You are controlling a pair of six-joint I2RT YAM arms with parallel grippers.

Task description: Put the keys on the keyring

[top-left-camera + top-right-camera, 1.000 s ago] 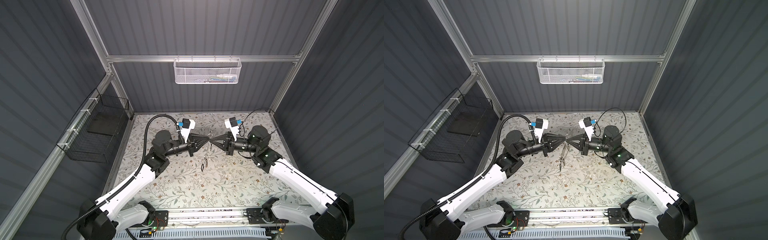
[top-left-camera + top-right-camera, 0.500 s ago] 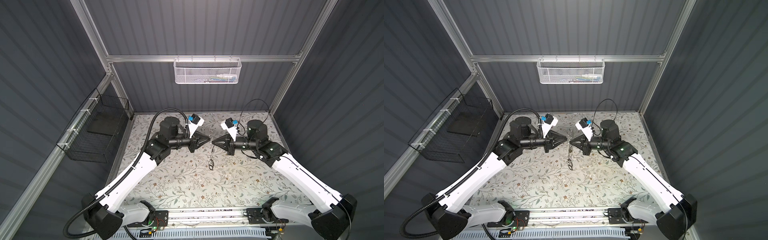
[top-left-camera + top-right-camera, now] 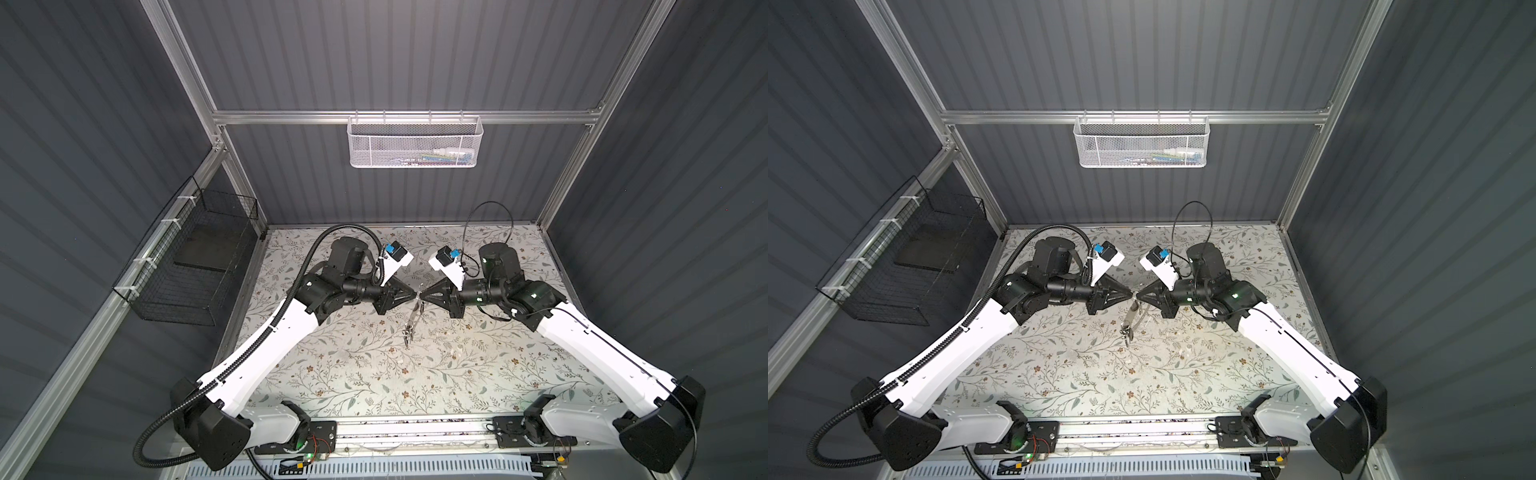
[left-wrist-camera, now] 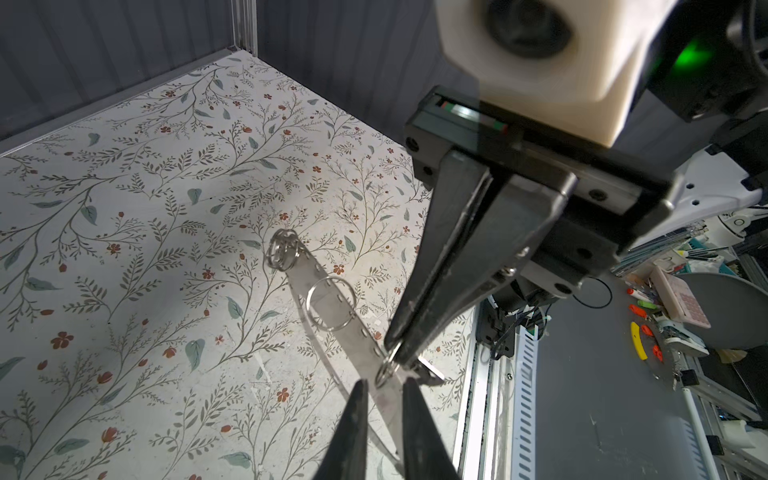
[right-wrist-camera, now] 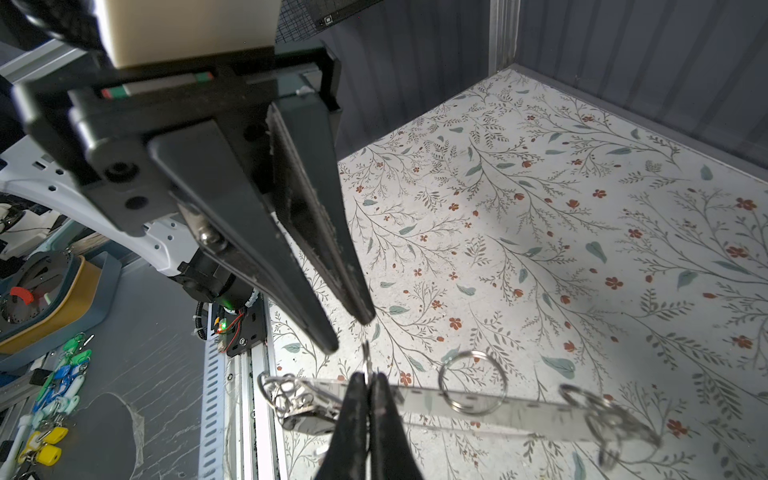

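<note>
Keyring (image 3: 412,318): flat grey plate with silver split rings (image 5: 473,382) along its rim, hung aloft and tilted over the middle of the floral tabletop (image 3: 353,374). Right gripper (image 5: 368,380): jaws were closed on a small split ring at the plate's rim. Left gripper (image 5: 351,334): faced it tip to tip, jaws narrowly parted, tips just beside that ring.

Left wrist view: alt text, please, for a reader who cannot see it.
The right claw, pinched shut, grips a small split ring on the rim of the grey metal keyring, which hangs tilted over the floral table. The left claw has its fingertips slightly apart at the keyring's near end. A larger split ring and a ring cluster sit farther along it.
</note>
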